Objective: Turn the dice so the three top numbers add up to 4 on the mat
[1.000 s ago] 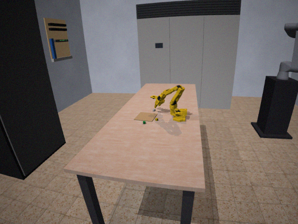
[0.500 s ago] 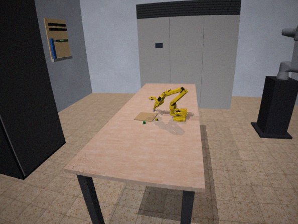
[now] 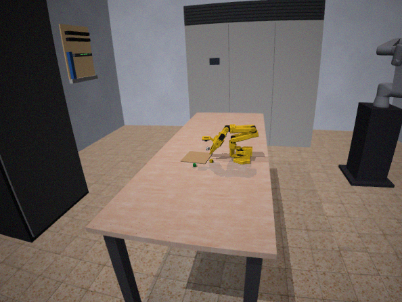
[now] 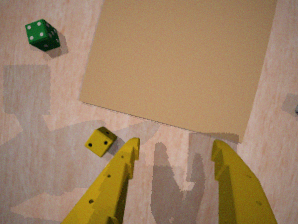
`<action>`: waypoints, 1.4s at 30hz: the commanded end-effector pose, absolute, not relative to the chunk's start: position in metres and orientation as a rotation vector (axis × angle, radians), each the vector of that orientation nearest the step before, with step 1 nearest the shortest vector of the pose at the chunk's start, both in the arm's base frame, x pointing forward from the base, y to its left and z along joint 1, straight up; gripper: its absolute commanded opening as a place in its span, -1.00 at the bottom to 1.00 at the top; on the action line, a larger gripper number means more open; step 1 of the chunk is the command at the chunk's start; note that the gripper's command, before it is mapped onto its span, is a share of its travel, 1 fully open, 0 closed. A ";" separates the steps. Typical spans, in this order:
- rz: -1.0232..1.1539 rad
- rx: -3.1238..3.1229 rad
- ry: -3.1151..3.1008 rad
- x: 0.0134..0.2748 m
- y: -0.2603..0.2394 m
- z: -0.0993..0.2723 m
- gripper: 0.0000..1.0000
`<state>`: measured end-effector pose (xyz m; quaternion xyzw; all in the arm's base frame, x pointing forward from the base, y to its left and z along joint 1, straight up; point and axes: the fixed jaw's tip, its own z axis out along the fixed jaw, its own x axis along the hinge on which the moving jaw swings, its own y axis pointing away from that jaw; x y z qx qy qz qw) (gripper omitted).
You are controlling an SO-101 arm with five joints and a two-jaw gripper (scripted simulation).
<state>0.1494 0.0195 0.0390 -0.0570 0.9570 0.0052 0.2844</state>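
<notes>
3 small dice lie on the pale wooden table, none of them on the flat tan square mat. From the wrist camera, the green die with white pips sits off the mat's left side, clear of its edge, with 4 pips showing on its upper face. The yellow die with dark pips rests just beside the mat's near edge, close to the left finger of the yellow gripper; its upper face shows 2 pips. A grey-white die is only partly in view at the right border, beyond the mat's right edge, and its pips cannot be read.

The gripper's 2 yellow fingers stand partly spread with nothing between them; only bare table and shadow show in the gap. Their tips hover near the mat's near edge, the right tip close to its near-right corner.

From the room camera, the small yellow arm reaches leftward and down from its yellow base toward the mat's right side. The green die lies on the table just in front of the mat, the yellow one to its right.
</notes>
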 end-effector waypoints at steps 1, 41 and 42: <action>0.062 -0.266 2.501 0.140 0.033 0.046 -0.49; 0.112 -0.461 2.525 0.121 0.049 0.037 -0.49; 0.112 -0.461 2.525 0.121 0.049 0.037 -0.49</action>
